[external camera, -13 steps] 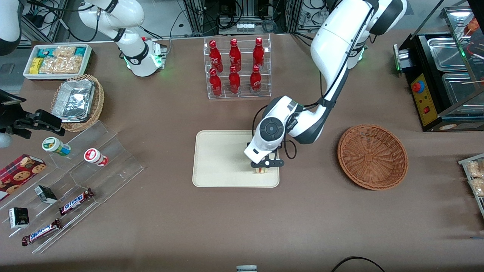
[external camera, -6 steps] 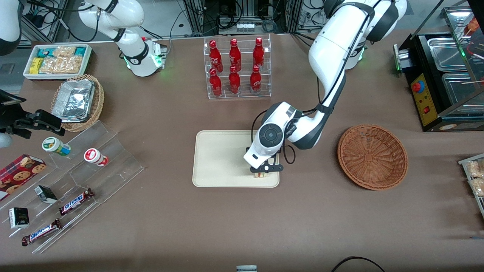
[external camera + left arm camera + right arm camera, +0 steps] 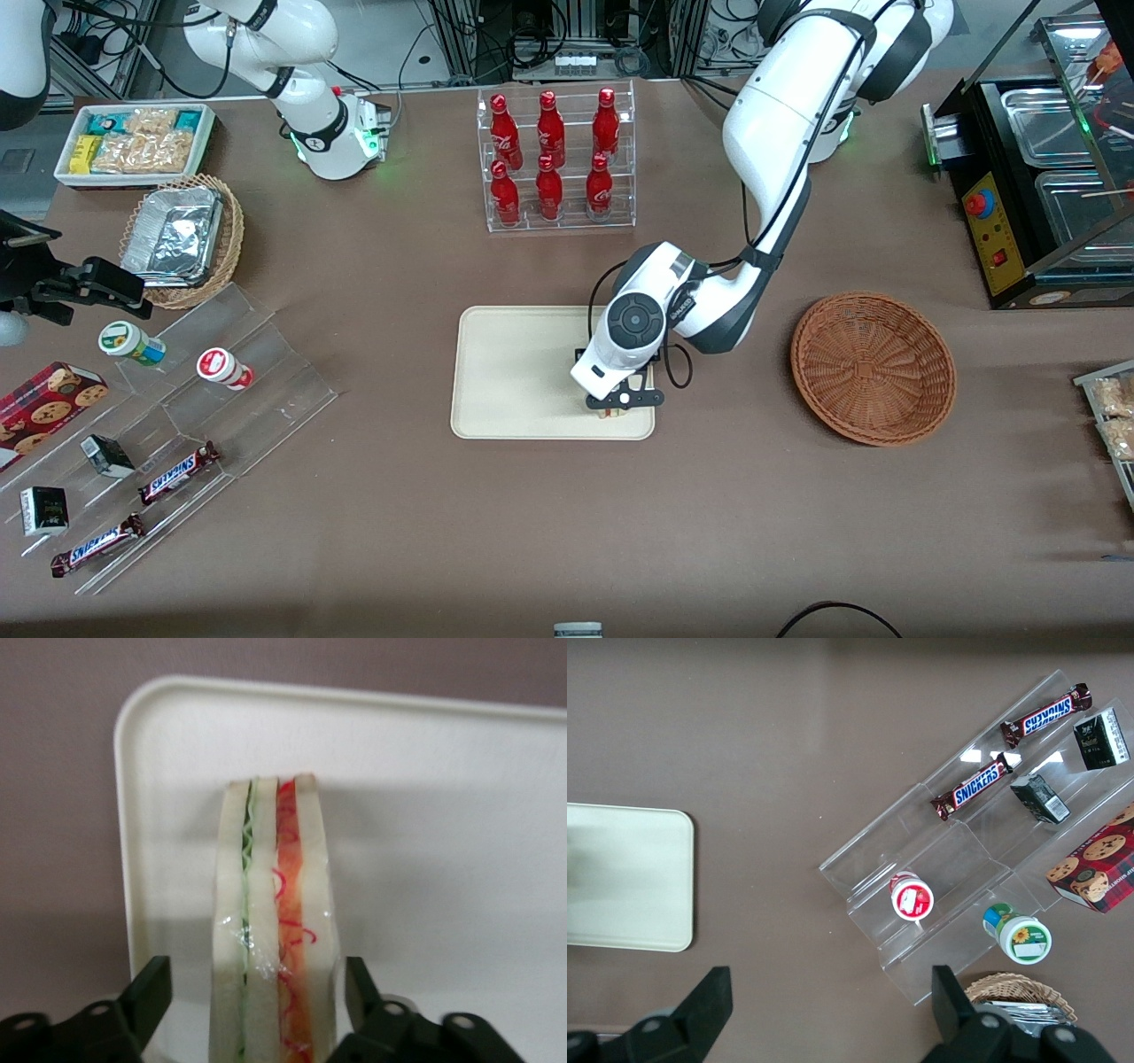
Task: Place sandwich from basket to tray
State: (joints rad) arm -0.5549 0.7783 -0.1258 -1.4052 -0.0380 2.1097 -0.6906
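While the sandwich (image 3: pixel 275 930) stands on edge on the tray (image 3: pixel 514 372), at the corner nearest the basket (image 3: pixel 873 368), the tool (image 3: pixel 623 400) is spread, one finger each side, apparently clear of the bread. Transfer appears essentially done; only withdrawal remains. Left to right on the tabletop (image 3: pixel 567 532): tray, tool, empty basket. The bottle rack (image 3: pixel 556 159) stands well apart; nothing obstructs retreat

Glossy clear film over the sandwich (image 3: pixel 275 921), smooth matt cream plastic tray (image 3: pixel 514 372), rough woven wicker basket (image 3: pixel 873 368)
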